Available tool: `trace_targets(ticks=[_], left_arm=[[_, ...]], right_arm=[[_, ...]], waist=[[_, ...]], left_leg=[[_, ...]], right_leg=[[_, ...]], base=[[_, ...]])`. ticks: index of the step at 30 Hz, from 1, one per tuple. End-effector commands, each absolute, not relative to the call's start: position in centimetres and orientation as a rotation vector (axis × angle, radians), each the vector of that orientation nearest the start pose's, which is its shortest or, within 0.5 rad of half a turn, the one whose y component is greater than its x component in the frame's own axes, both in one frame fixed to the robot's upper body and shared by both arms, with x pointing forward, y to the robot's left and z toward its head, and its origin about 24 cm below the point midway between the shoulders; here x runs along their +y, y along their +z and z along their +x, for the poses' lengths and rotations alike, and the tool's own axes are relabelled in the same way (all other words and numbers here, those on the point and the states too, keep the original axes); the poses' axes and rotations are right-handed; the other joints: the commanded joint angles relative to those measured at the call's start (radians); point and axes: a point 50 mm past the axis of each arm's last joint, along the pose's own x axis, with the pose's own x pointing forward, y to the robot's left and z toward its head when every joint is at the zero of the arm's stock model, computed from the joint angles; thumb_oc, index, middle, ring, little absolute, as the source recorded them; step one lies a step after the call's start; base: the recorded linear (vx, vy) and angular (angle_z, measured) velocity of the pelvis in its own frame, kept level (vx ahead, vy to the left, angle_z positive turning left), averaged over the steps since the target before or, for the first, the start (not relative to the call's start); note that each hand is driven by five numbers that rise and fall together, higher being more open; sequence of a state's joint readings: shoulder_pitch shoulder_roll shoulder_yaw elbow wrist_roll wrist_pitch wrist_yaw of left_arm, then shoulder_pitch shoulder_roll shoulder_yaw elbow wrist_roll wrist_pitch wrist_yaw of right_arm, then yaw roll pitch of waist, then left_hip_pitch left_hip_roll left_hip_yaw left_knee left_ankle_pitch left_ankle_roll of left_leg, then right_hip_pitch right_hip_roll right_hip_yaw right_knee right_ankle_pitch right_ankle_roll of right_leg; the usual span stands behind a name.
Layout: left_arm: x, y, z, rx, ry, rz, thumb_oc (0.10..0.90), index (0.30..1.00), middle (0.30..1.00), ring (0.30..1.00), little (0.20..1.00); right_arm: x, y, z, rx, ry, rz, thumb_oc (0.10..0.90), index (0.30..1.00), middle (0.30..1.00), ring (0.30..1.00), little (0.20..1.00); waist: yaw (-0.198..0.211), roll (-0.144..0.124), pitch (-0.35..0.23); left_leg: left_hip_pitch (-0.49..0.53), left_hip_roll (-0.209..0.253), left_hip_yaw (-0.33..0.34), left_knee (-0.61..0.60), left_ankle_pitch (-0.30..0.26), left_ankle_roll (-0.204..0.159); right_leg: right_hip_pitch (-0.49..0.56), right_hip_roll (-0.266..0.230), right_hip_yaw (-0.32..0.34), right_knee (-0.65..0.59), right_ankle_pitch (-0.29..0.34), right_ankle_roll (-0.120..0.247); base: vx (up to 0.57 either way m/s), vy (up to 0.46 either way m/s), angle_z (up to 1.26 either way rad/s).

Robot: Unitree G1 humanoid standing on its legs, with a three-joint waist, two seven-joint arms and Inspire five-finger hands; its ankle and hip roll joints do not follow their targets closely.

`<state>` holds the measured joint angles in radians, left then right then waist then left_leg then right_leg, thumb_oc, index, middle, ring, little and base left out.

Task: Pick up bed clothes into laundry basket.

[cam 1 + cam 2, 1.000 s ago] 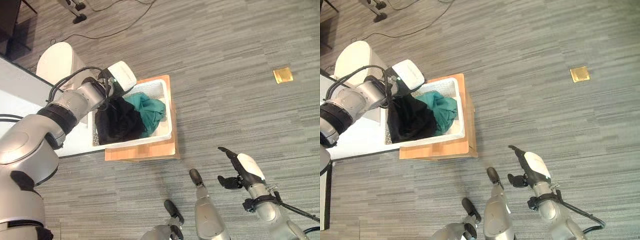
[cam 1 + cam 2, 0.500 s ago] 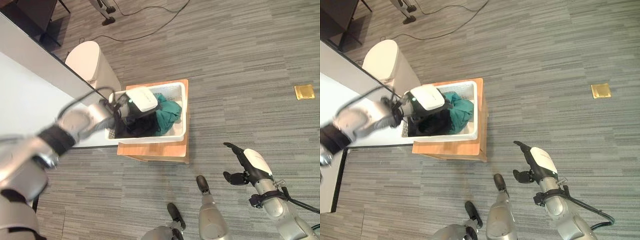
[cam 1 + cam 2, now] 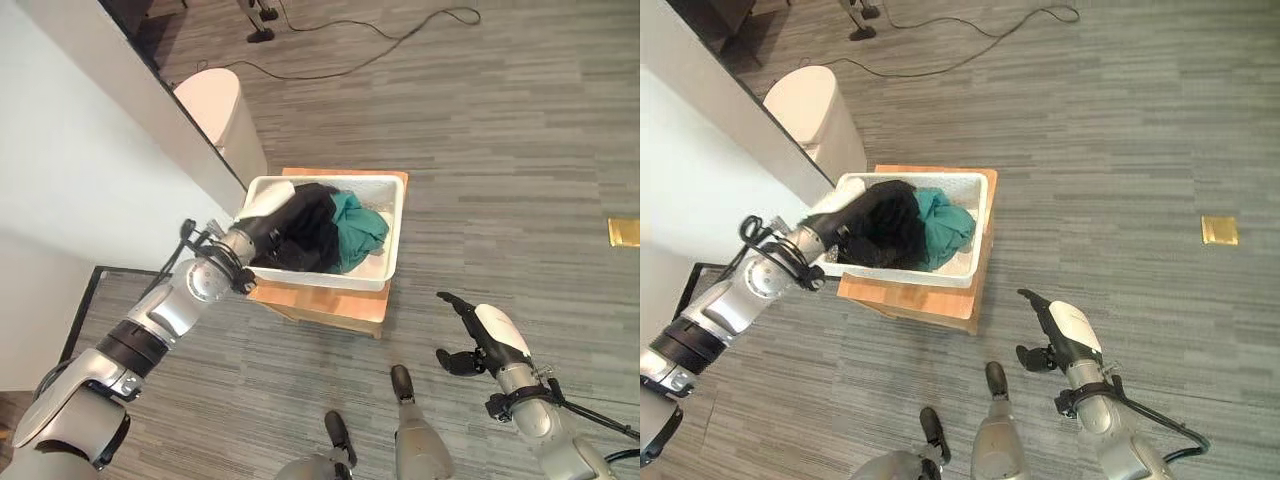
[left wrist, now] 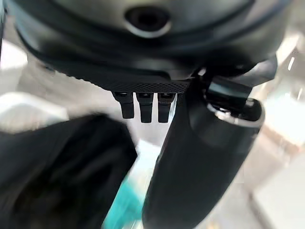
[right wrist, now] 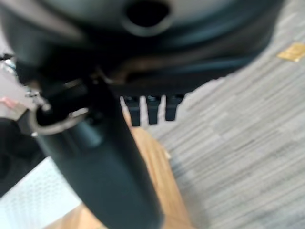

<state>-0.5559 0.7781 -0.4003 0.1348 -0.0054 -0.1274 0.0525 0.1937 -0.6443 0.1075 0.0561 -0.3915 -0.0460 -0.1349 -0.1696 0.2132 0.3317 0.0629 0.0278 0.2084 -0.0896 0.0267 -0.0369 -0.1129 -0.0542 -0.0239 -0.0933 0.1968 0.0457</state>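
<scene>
You are moving your left hand [image 3: 262, 216] at the laundry basket [image 3: 392, 262] rim, fingers hidden against the black garment [image 3: 305, 235]; grip state unclear. Soft, limp cloth: bunch a fold. Right hand [image 3: 482, 340] is hanging relaxed, fingers apart.
</scene>
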Motion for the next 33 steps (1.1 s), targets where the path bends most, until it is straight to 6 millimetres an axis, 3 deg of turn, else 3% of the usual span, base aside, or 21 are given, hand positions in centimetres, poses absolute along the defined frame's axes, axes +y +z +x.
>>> trace_targets(ticks=[1,2,3,5,7,11,12,14,16,17,18,20,22,24,25,26,27,28,30,31,33], left_arm=[[25.2,20.9,31.3,-0.484,0.038,0.793,0.800,0.900,0.900,0.900,0.900],[27.9,19.9,29.5,-0.449,0.131,0.666,0.800,0.900,0.900,0.900,0.900],[28.0,19.8,29.3,-0.445,0.134,0.663,0.800,0.900,0.900,0.900,0.900],[31.1,17.6,26.4,-0.396,0.279,0.535,0.800,0.900,0.900,0.900,0.900],[31.8,16.8,25.4,-0.374,0.314,0.518,0.800,0.900,0.900,0.900,0.900],[33.7,13.6,22.5,-0.273,0.456,0.498,0.800,0.900,0.900,0.900,0.900],[33.9,12.0,21.5,-0.231,0.513,0.476,0.800,0.900,0.900,0.900,0.900],[33.7,11.2,21.1,-0.216,0.544,0.457,0.800,0.900,0.900,0.900,0.900],[33.4,9.3,20.2,-0.164,0.614,0.455,0.800,0.900,0.900,0.900,0.900],[33.4,9.3,20.2,-0.163,0.615,0.455,0.800,0.900,0.900,0.900,0.900],[32.8,7.9,19.5,-0.134,0.645,0.382,0.800,0.900,0.900,0.900,0.900],[32.4,7.5,19.1,-0.133,0.650,0.341,0.800,0.900,0.900,0.900,0.900],[31.3,6.7,18.1,-0.145,0.675,0.228,0.800,0.900,0.900,0.900,0.900],[30.7,6.9,18.0,-0.183,0.670,0.184,0.800,0.900,0.900,0.900,0.900],[30.7,6.9,18.0,-0.185,0.674,0.182,0.800,0.900,0.900,0.900,0.900],[30.0,7.4,18.2,-0.220,0.647,0.176,0.800,0.900,0.900,0.900,0.900],[30.0,7.4,18.2,-0.220,0.648,0.175,0.800,0.900,0.900,0.900,0.900],[29.6,7.6,18.5,-0.231,0.635,0.180,0.800,0.900,0.900,0.900,0.900],[29.0,7.7,18.5,-0.244,0.604,0.185,0.800,0.900,0.900,0.900,0.900],[29.0,7.7,18.5,-0.244,0.604,0.185,0.800,0.900,0.900,0.900,0.900],[29.2,8.5,18.4,-0.290,0.594,0.154,0.800,0.900,0.900,0.900,0.900]], right_arm=[[-26.0,4.8,19.4,0.029,-0.006,-1.027,0.800,0.900,0.900,0.900,0.900],[-26.6,5.1,18.7,0.038,-0.042,-1.024,0.800,0.900,0.900,0.900,0.900],[-26.6,5.1,18.7,0.039,-0.037,-1.027,0.800,0.900,0.900,0.900,0.900],[-27.5,5.5,17.9,0.051,-0.083,-1.037,0.800,0.900,0.900,0.900,0.900],[-27.8,6.0,17.8,0.039,-0.098,-1.053,0.800,0.900,0.900,0.900,0.900],[-28.6,9.2,18.9,-0.084,-0.186,-1.100,0.800,0.900,0.900,0.900,0.900],[-28.5,10.6,19.9,-0.160,-0.216,-1.106,0.800,0.900,0.900,0.900,0.900],[-28.2,11.4,20.4,-0.205,-0.222,-1.111,0.800,0.900,0.900,0.900,0.900],[-26.8,13.5,21.8,-0.345,-0.201,-1.117,0.800,0.900,0.900,0.900,0.900],[-26.8,13.5,21.8,-0.346,-0.200,-1.117,0.800,0.900,0.900,0.900,0.900],[-25.4,14.6,22.5,-0.428,-0.163,-1.094,0.800,0.900,0.900,0.900,0.900],[-24.9,14.9,22.8,-0.454,-0.142,-1.086,0.800,0.900,0.900,0.900,0.900],[-22.2,15.9,24.2,-0.545,-0.036,-1.012,0.800,0.900,0.900,0.900,0.900],[-20.3,16.5,25.5,-0.603,0.047,-0.960,0.800,0.900,0.900,0.900,0.900],[-20.3,16.6,25.6,-0.608,0.049,-0.960,0.800,0.900,0.900,0.900,0.900],[-19.0,17.2,26.4,-0.650,0.100,-0.938,0.800,0.900,0.900,0.900,0.900],[-19.0,17.3,26.5,-0.652,0.100,-0.938,0.800,0.900,0.900,0.900,0.900],[-18.5,17.5,26.8,-0.665,0.118,-0.911,0.800,0.900,0.900,0.900,0.900],[-17.8,18.0,27.1,-0.686,0.145,-0.857,0.800,0.900,0.900,0.900,0.900],[-17.8,18.0,27.1,-0.687,0.145,-0.857,0.800,0.900,0.900,0.900,0.900],[-18.5,18.8,27.3,-0.710,0.071,-0.800,0.800,0.900,0.900,0.900,0.900]], waist=[[0.049,-0.040,-0.135],[0.072,-0.051,-0.147],[0.067,-0.049,-0.149],[0.096,-0.068,-0.172],[0.101,-0.070,-0.179],[0.143,-0.085,-0.209],[0.168,-0.089,-0.220],[0.177,-0.088,-0.225],[0.220,-0.092,-0.234],[0.218,-0.092,-0.234],[0.250,-0.091,-0.237],[0.265,-0.089,-0.236],[0.335,-0.078,-0.213],[0.397,-0.083,-0.174],[0.392,-0.080,-0.173],[0.446,-0.101,-0.158],[0.442,-0.099,-0.160],[0.452,-0.111,-0.160],[0.459,-0.132,-0.167],[0.456,-0.131,-0.166],[0.411,-0.164,-0.193]], left_leg=[[-0.085,0.062,-0.041,0.002,0.005,-0.074],[-0.082,0.065,-0.049,0.002,0.008,-0.076],[-0.082,0.065,-0.049,0.002,0.008,-0.076],[-0.079,0.069,-0.065,0.002,0.010,-0.079],[-0.079,0.070,-0.071,0.002,0.011,-0.080],[-0.081,0.075,-0.092,0.002,0.016,-0.083],[-0.084,0.077,-0.105,0.002,0.022,-0.084],[-0.087,0.076,-0.115,0.002,0.026,-0.084],[-0.103,0.076,-0.145,0.002,0.048,-0.088],[-0.104,0.076,-0.146,0.002,0.048,-0.088],[-0.116,0.074,-0.162,0.002,0.067,-0.092],[-0.124,0.073,-0.169,0.002,0.077,-0.095],[-0.158,0.064,-0.196,0.002,0.122,-0.105],[-0.179,0.042,-0.286,0.002,0.159,-0.141],[-0.186,0.044,-0.289,0.002,0.167,-0.140],[-0.182,0.026,-0.381,0.017,0.130,-0.138],[-0.187,0.025,-0.384,0.016,0.136,-0.137],[-0.178,0.042,-0.379,0.046,0.110,-0.127],[-0.138,0.105,-0.290,0.133,0.052,-0.107],[-0.141,0.103,-0.292,0.137,0.053,-0.106],[0.019,0.254,-0.004,0.250,-0.015,-0.125]], right_leg=[[0.157,-0.063,-0.041,0.006,-0.238,0.108],[0.167,-0.060,-0.053,0.006,-0.243,0.104],[0.168,-0.060,-0.053,0.006,-0.243,0.104],[0.183,-0.054,-0.071,0.006,-0.251,0.097],[0.188,-0.053,-0.075,0.006,-0.254,0.095],[0.206,-0.045,-0.097,0.006,-0.264,0.087],[0.214,-0.040,-0.111,0.006,-0.270,0.081],[0.218,-0.038,-0.118,0.006,-0.274,0.077],[0.230,-0.028,-0.144,0.006,-0.288,0.063],[0.230,-0.028,-0.145,0.006,-0.288,0.063],[0.233,-0.021,-0.164,0.006,-0.294,0.055],[0.235,-0.017,-0.173,0.006,-0.297,0.053],[0.234,-0.012,-0.195,0.006,-0.308,0.047],[0.220,-0.017,-0.205,0.006,-0.307,0.042],[0.215,-0.014,-0.207,0.006,-0.301,0.042],[0.182,-0.034,-0.242,0.006,-0.286,0.041],[0.177,-0.033,-0.245,0.006,-0.281,0.042],[0.170,-0.049,-0.271,0.006,-0.271,0.043],[0.175,-0.077,-0.346,0.009,-0.264,0.033],[0.175,-0.077,-0.348,0.008,-0.260,0.033],[0.195,-0.089,-0.525,0.026,-0.301,-0.002]], base=[[0.00,-0.059,0.04],[0.00,-0.059,0.01],[0.00,-0.063,0.03],[0.01,-0.073,0.24],[-0.01,-0.045,0.27],[-0.01,-0.050,0.22],[-0.05,-0.070,0.14],[-0.03,-0.048,0.22],[-0.04,-0.076,0.33],[-0.05,-0.109,0.31],[-0.02,-0.052,0.25],[-0.04,-0.069,0.32],[-0.16,-0.051,0.32],[-0.21,-0.047,0.09],[-0.31,-0.115,0.04],[-0.25,-0.068,0.12],[-0.32,-0.099,0.28],[-0.19,-0.042,0.90],[-0.22,-0.048,1.34],[-0.23,-0.044,1.47],[-0.32,-0.098,1.71]])
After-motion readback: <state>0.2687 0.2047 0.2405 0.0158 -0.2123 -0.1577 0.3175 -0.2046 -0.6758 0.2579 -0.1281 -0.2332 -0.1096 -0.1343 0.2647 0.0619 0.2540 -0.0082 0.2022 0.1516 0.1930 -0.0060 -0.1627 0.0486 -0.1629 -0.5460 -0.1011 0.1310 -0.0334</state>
